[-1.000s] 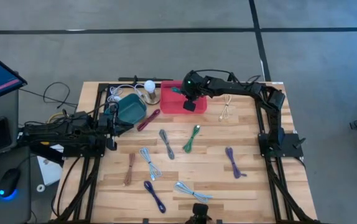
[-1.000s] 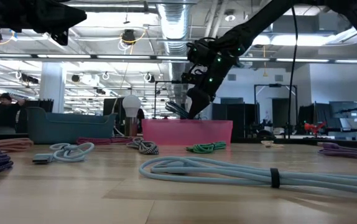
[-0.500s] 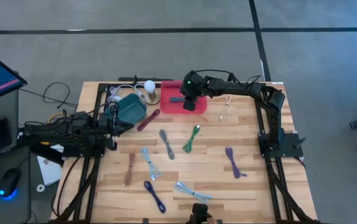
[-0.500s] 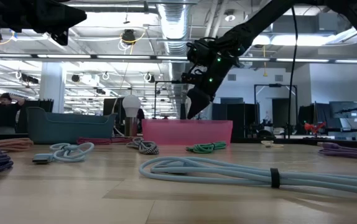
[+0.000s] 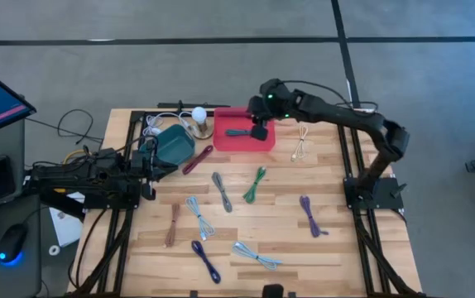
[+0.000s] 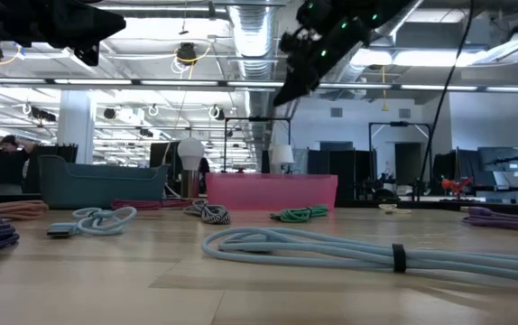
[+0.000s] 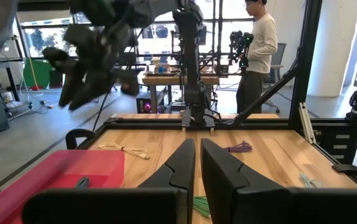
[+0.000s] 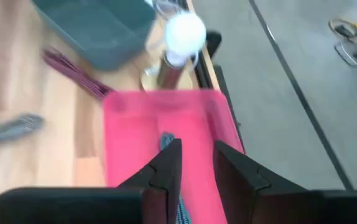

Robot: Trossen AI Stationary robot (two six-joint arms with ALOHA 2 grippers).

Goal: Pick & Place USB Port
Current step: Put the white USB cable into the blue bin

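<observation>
A dark grey USB cable [image 5: 237, 132] lies coiled on the floor of the red tray [image 5: 225, 141] at the table's far side; the right wrist view shows part of it [image 8: 165, 140]. My right gripper [image 5: 259, 132] hangs open well above the tray [image 8: 194, 149], high in the low view [image 6: 286, 95], with nothing between its fingers. My left gripper [image 5: 151, 165] waits at the table's left edge, level and shut [image 7: 198, 144], holding nothing.
Several bundled cables lie loose on the wood: green [image 5: 255, 184], grey [image 5: 221, 191], light blue [image 5: 199, 217], purple [image 5: 310, 215], white [image 5: 301, 145], maroon [image 5: 198, 158]. A teal bin [image 5: 173, 145] and a lamp bulb [image 5: 199, 115] stand left of the tray.
My right gripper held the grey cable just over the red tray, then opened and let it go. The cable has dropped into the tray. The gripper has since risen well clear of the tray.
</observation>
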